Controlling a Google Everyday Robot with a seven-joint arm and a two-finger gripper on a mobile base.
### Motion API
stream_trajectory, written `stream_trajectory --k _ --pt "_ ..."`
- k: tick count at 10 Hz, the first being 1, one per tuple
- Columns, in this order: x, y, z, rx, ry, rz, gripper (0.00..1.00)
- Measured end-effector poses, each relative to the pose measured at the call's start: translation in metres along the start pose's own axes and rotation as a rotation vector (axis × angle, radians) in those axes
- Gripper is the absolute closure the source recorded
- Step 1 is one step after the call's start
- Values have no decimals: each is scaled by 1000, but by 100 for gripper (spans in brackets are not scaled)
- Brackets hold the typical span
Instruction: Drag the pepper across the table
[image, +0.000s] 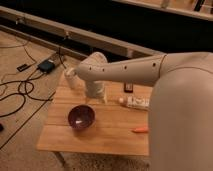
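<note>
A dim room with a dark back wall and a pale concrete floor, where black cables (20, 92) lie, holds the low rectangular table of light wooden planks (107, 137). On the table stands a round dark purple bowl (81, 117), and I describe all places from this bowl.

The small slim orange-red pepper (141, 130) lies flat on the wood to the right of the bowl and a little nearer to the front edge, well apart from it. A white bottle (136, 103) lies on its side to the right of the bowl and further back. A small dark red object (129, 87) sits further back again.

The big white robot arm (130, 72) reaches from the right. Its gripper (96, 97) hangs just behind the bowl, pointing down, far from the pepper. I cannot tell whether the gripper is apart or together.
</note>
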Motion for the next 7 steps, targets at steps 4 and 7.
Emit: stream_trajectory --k 4,7 --pt "-3 -49 15 15 10 97 35" --pt "0 -85 25 21 25 157 35"
